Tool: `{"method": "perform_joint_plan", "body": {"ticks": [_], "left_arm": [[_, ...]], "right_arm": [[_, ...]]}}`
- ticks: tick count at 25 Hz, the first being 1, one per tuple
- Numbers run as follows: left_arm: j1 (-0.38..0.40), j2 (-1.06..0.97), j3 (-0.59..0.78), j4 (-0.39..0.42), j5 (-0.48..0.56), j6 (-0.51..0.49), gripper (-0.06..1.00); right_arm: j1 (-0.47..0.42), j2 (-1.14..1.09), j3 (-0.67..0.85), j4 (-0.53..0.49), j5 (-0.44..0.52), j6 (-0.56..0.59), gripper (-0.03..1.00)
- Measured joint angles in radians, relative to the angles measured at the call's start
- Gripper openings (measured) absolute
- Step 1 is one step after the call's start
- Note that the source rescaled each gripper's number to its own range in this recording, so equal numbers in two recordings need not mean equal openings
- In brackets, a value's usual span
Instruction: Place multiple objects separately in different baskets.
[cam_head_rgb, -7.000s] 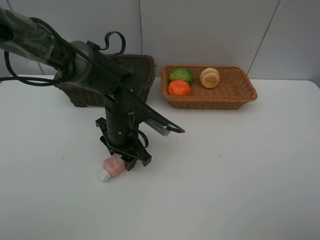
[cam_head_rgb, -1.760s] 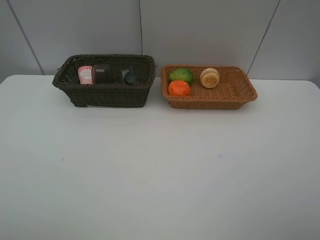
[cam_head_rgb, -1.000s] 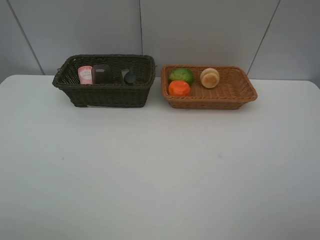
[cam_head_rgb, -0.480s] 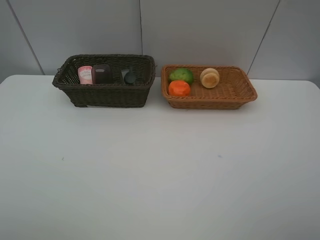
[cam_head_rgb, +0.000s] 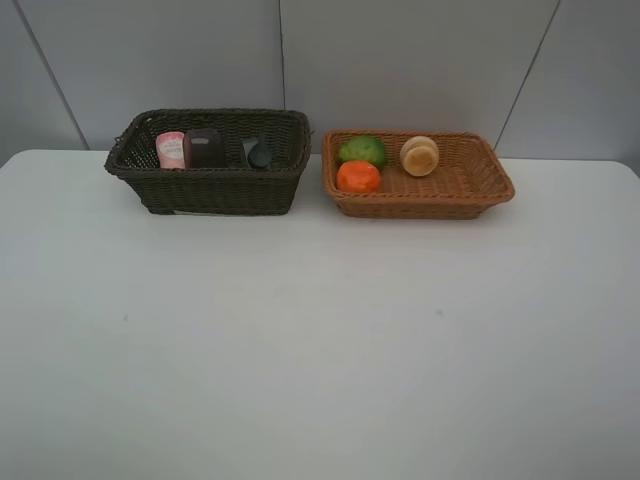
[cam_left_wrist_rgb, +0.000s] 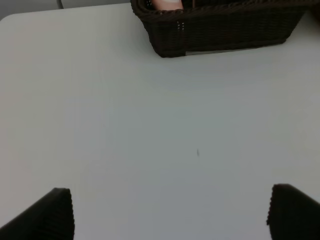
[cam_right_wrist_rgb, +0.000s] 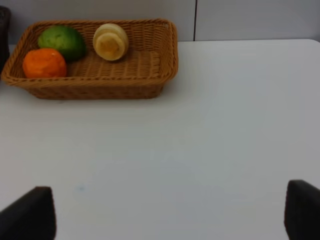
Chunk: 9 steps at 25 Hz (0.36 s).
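I see both grippers, left gripper (cam_left_wrist_rgb: 170, 212) and right gripper (cam_right_wrist_rgb: 170, 212), spread wide over bare desk (cam_head_rgb: 320, 330); dark basket (cam_head_rgb: 215, 185) at 11 o'clock, light basket (cam_head_rgb: 460, 190) at 1.

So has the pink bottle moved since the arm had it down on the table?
Yes. The pink bottle now stands inside the dark basket, at its left end beside the dark cup, well behind its earlier spot on the white table.
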Motion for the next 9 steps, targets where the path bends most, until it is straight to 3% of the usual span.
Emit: {"method": "perform_joint_plan", "body": {"ticks": [9], "left_arm": [[0.000, 0.000, 0.000, 0.000, 0.000, 0.000, 1.00]], "right_arm": [[0.000, 0.000, 0.000, 0.000, 0.000, 0.000, 0.98]]}}
